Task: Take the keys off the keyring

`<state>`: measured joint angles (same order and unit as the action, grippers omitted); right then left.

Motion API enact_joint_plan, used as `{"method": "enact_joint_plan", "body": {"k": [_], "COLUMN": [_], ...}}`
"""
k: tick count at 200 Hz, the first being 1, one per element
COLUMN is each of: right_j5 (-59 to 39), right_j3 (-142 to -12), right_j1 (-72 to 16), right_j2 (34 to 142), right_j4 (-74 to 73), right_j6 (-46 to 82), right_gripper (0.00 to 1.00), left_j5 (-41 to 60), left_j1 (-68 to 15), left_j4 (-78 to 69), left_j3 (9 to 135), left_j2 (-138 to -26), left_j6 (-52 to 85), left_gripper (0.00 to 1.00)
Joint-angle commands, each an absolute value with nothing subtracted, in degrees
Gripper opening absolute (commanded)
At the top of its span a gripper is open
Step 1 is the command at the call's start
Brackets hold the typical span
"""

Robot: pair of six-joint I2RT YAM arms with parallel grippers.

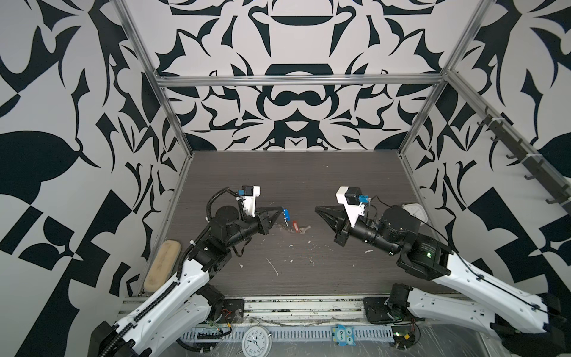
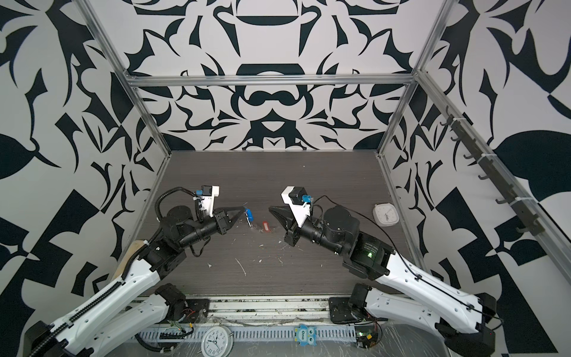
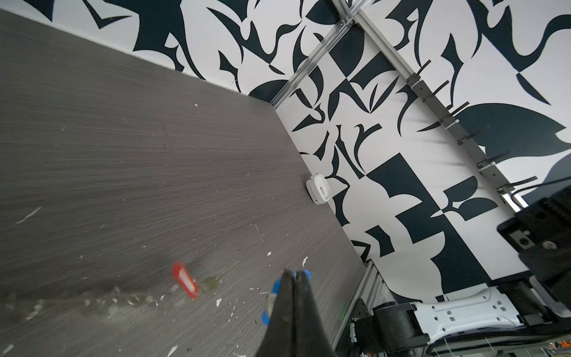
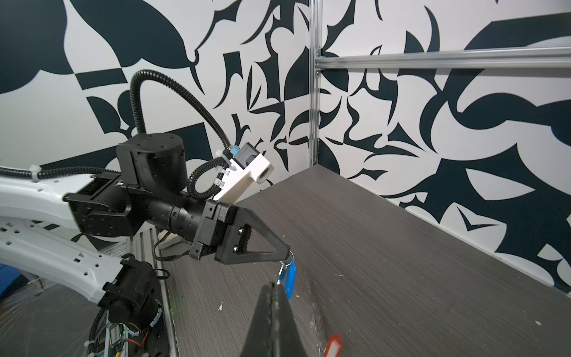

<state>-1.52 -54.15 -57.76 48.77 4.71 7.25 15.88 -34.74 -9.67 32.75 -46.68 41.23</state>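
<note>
Left pincer [image 1: 281,207], right pincer [image 1: 316,210]: both closed

1. The table [image 1: 278,173] is dark grey with thin lines like wood.
2. A red key tag [image 1: 296,225] lies flat near the middle of it.
3. A small grey metal piece [image 1: 304,229] lies right next to the red tag.
4. Little white scraps and scratches [image 1: 273,266] are spread over the front half.
5. 1 small white clock [image 1: 414,211] sits at the right edge, by the wall.
</note>
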Motion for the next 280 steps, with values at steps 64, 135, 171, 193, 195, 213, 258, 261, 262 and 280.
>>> {"method": "enact_joint_plan", "body": {"k": [64, 135, 171, 193, 195, 213, 258, 261, 262, 280], "right_j5": [2.24, -1.56, -0.92, 0.98, 1.19, 3.40, 10.51, 10.54, 10.54, 14.28], "right_j3": [-50.11, -49.00, -48.61, -47.99, -47.88, -47.81, -47.62, -47.58, -47.61, -47.60], "right_j1": [-58.01, -53.58, -51.78, -51.30, -51.25, -50.69, -50.02, -50.09, -50.09, -50.01], "right_j2": [54.71, 63.41, 64.08, 63.02, 62.84, 61.09, 55.18, 54.74, 54.57, 51.94], "right_j4": [3.13, 2.37, 3.73, 4.88, 4.96, 6.02, 10.26, 10.61, 10.71, 12.74], "right_j6": [14.15, 19.98, 21.03, 21.42, 21.50, 21.62, 21.36, 21.21, 21.20, 20.94], "right_gripper": [0.00, 0.00, 0.00, 0.00, 0.00, 0.00, 0.00, 0.00, 0.00, 0.00], "left_j5": [0.48, -1.84, -1.42, 3.11, 3.66, 5.20, 11.64, 12.29, 12.56, 17.10], "left_j1": [-34.72, -31.00, -30.85, -30.99, -31.13, -33.32, -42.05, -42.37, -42.54, -44.88], "left_j4": [-1.07, -1.55, -7.57, -8.12, -8.10, -8.28, -12.35, -12.99, -13.22, -16.35], "left_j3": [32.60, 25.61, 22.13, 25.71, 26.20, 29.84, 41.40, 42.01, 42.28, 47.19], "left_j2": [-45.58, -54.70, -58.05, -60.63, -61.06, -64.52, -81.78, -83.24, -83.63, -92.20], "left_j6": [44.81, 53.92, 57.33, 55.12, 54.91, 53.10, 49.99, 50.14, 50.16, 50.92], "left_gripper": [0.00, 0.00, 0.00, 0.00, 0.00, 0.00, 0.00, 0.00, 0.00, 0.00]}}
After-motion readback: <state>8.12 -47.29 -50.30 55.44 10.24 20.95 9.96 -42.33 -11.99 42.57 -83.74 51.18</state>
